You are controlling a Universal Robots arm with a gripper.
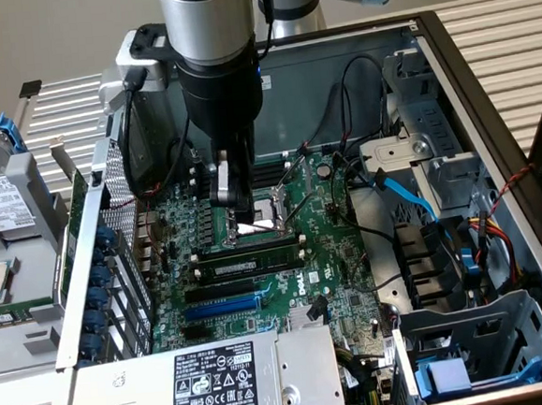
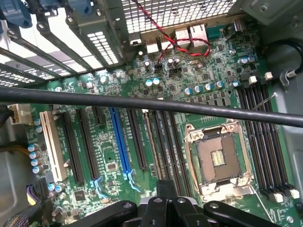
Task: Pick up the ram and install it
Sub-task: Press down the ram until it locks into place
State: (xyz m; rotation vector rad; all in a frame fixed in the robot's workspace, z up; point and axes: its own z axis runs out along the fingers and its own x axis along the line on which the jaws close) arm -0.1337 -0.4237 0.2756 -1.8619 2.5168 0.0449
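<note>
The ram (image 1: pixel 254 256), a long dark green stick, stands on edge in a memory slot of the green motherboard (image 1: pixel 341 253), just beside the CPU socket (image 1: pixel 254 224). In the wrist view the ram (image 2: pixel 151 142) shows edge-on between a black slot and the socket (image 2: pixel 218 161). Whether it is pressed fully home I cannot tell. My gripper (image 1: pixel 234 204) hangs over the socket, a little above and behind the ram, shut with nothing between its fingers. Its dark linkage and fingers (image 2: pixel 164 191) point down at the board.
The open case has a metal drive cage (image 1: pixel 470 346) at the exterior view's right and a power supply (image 1: pixel 220 385) in front. A blue slot (image 1: pixel 221 308) lies in front of the ram. Black cable (image 2: pixel 142 103) crosses under the wrist camera. Cables and a blue ribbon (image 1: pixel 411 196) trail right of the board.
</note>
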